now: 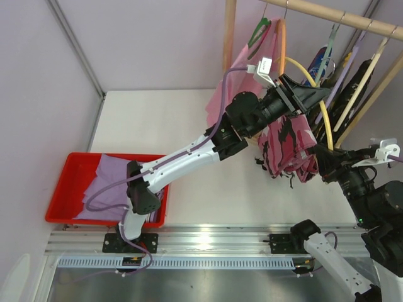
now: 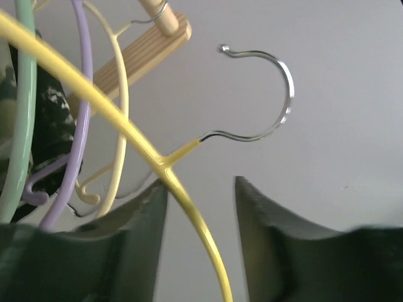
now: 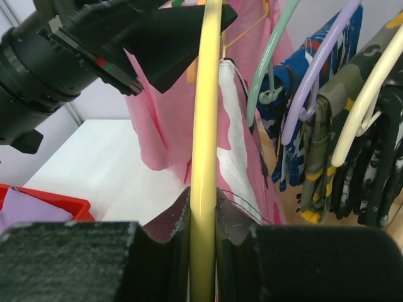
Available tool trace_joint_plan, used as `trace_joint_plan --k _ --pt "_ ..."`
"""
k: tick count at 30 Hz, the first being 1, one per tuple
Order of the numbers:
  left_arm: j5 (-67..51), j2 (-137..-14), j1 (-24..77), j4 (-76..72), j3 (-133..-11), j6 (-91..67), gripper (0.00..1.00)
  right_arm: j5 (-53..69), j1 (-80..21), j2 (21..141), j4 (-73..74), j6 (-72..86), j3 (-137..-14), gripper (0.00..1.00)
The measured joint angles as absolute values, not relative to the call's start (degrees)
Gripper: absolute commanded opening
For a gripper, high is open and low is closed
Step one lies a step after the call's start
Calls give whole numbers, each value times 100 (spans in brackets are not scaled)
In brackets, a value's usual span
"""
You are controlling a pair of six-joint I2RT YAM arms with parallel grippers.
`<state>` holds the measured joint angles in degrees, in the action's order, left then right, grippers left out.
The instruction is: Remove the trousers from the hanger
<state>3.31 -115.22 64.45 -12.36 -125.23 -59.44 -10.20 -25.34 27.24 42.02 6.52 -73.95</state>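
Top external view: the trousers (image 1: 286, 148) hang draped over the hanger (image 1: 327, 126), above the tabletop (image 1: 176, 126) and near the rail (image 1: 327, 14). The hook (image 2: 291, 88) hangs on nothing, so the unhooking looks done. The right claw (image 3: 203, 194) pinches the hanger's lower arm. The left claw (image 2: 201, 182) is spread around the hanger just below the hook. Left to do, I judge: slide the trousers off.
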Motion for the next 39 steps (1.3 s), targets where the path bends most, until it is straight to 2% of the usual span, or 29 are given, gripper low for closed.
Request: trace_joint_plan --k 1,6,7,10,11,12,15,18,25,28,33,39 --pt "375 -11559 6451 -1225 -12525 -5983 34 -978 -2473 2718 4224 674 -7395 0" --pt "611 -11598 6460 -937 -12519 -6272 3 -849 -2359 2729 4333 760 -7395 0" --pt "635 -11598 6464 -930 -12519 -6390 0 -832 -2353 2738 4340 777 -7395 0" --pt "698 -11583 6473 -926 -12519 -6628 0 -770 -2338 2797 4368 797 -7395 3" --pt "701 -11581 6460 -919 -12521 -6665 0 -746 -2338 2823 4366 799 -7395 14" --pt "694 -11577 6445 -904 -12523 -6702 0 -709 -2333 2851 4359 810 -7395 47" --pt "419 -11577 6337 -694 -12525 -6818 0 -285 -2329 2998 4335 805 -7498 85" --pt "34 -11577 6246 -320 -12525 -6849 0 80 -2329 3269 4451 749 -7911 97" --pt "-701 -11406 6018 244 -12206 -6420 0 340 -2340 3551 4528 707 -8917 99" --pt "-974 -11015 6010 408 -11572 -6136 0 207 -2340 3551 4504 714 -9194 95" --pt "-1166 -9878 6007 620 -10182 -5653 0 222 -2340 3601 4471 847 -9096 87" --pt "-1111 -8530 5854 1035 -9529 -5398 0 904 -2340 3999 4309 1278 -8698 86"
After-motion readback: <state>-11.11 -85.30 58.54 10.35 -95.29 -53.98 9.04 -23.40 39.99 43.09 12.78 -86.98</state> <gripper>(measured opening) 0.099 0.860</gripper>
